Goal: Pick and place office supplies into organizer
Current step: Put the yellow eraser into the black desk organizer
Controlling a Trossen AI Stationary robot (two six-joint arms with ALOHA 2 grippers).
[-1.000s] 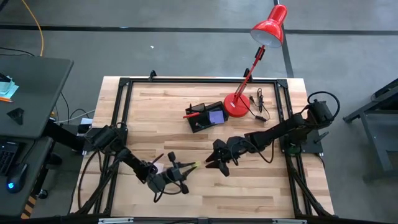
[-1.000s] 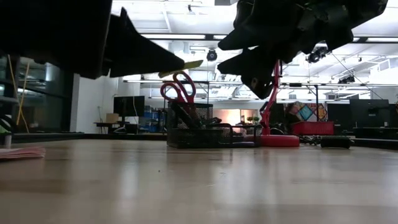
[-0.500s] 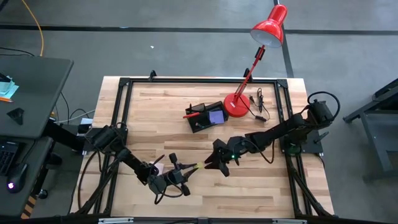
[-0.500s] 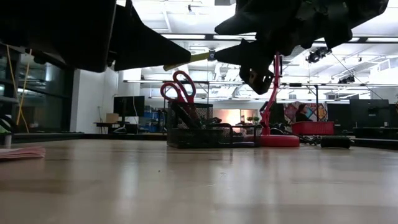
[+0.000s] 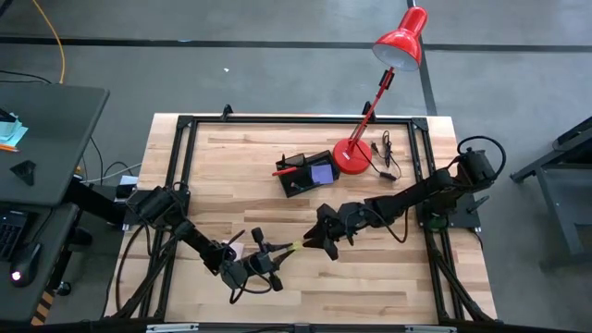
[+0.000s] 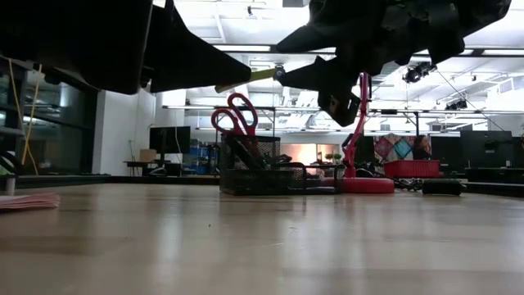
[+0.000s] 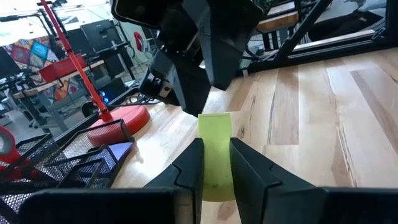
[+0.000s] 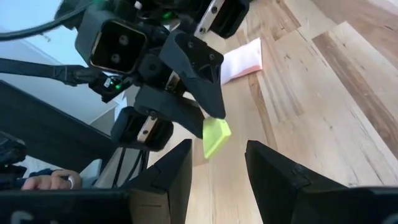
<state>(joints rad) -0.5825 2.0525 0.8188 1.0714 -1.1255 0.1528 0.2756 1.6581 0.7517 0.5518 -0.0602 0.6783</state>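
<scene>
In the high view we see our left gripper [image 5: 277, 250] low and left of centre, pinching a yellow-green strip [image 5: 294, 246] by one end. The left wrist view shows both fingers [image 7: 189, 168] pressed on the strip [image 7: 214, 152], its free end pointing at the other arm. Our right gripper [image 5: 313, 244] sits just right of the strip, at mid-frame; its fingers [image 8: 177, 174] stand apart with the strip's free end [image 8: 215, 137] ahead of the gap between them, and we cannot tell whether they touch it. In the low view the strip [image 6: 250, 79] hangs high in the upper middle of the frame, between the two dark grippers and clear of the table [image 6: 262, 238].

The organizer [image 5: 305, 173] stands above centre in the high view, just left of the lamp [image 5: 351, 157], with red scissors [image 6: 236, 115] upright in it. A pink pad [image 8: 241, 61] lies on the table near the left gripper.
</scene>
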